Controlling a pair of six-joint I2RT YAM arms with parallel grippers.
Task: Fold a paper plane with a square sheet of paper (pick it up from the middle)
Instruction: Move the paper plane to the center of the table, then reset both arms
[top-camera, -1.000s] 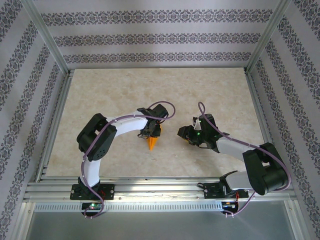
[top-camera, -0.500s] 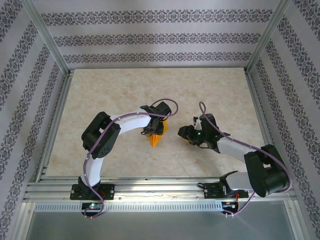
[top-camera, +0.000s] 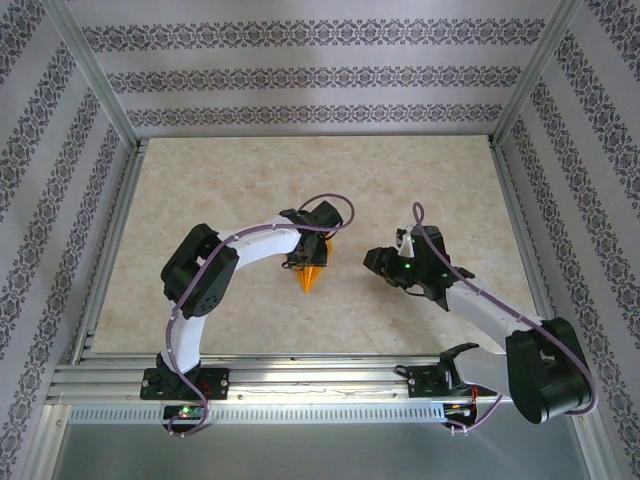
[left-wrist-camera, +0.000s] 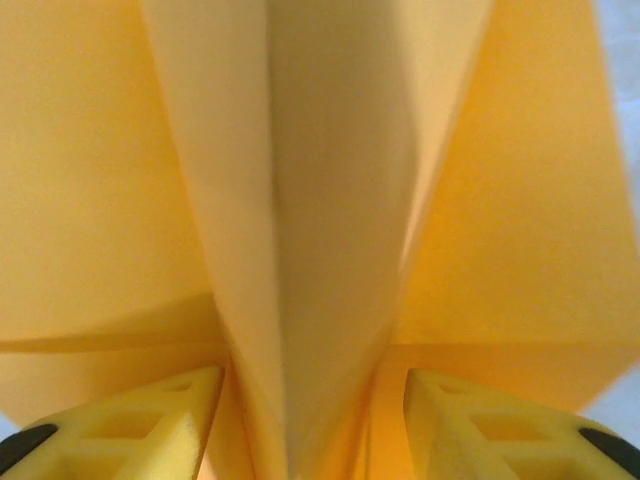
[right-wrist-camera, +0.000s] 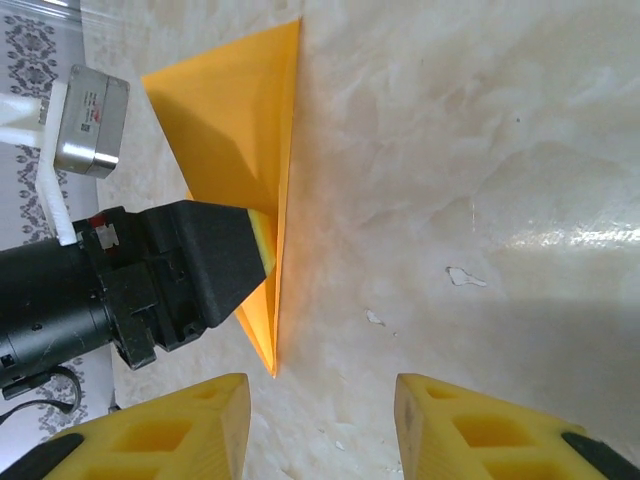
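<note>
Paper plane (top-camera: 310, 278), a pointed wedge of thin, smooth orange paper, is laid flat on the pale, marbled, slightly glossy surface (top-camera: 220, 180) near its middle, with its tip turned towards the arm bases. The left gripper (top-camera: 306, 260) is set down over the wide end, its ribbed yellow fingers (left-wrist-camera: 130, 420) parted on either side of the raised centre fold (left-wrist-camera: 330, 200); whether the fold is actually pressed cannot be told. The right gripper (top-camera: 375, 262) is held just beside the plane, its fingers (right-wrist-camera: 170, 430) spread apart, with nothing between them and bare surface (right-wrist-camera: 480, 150) seen beneath.
</note>
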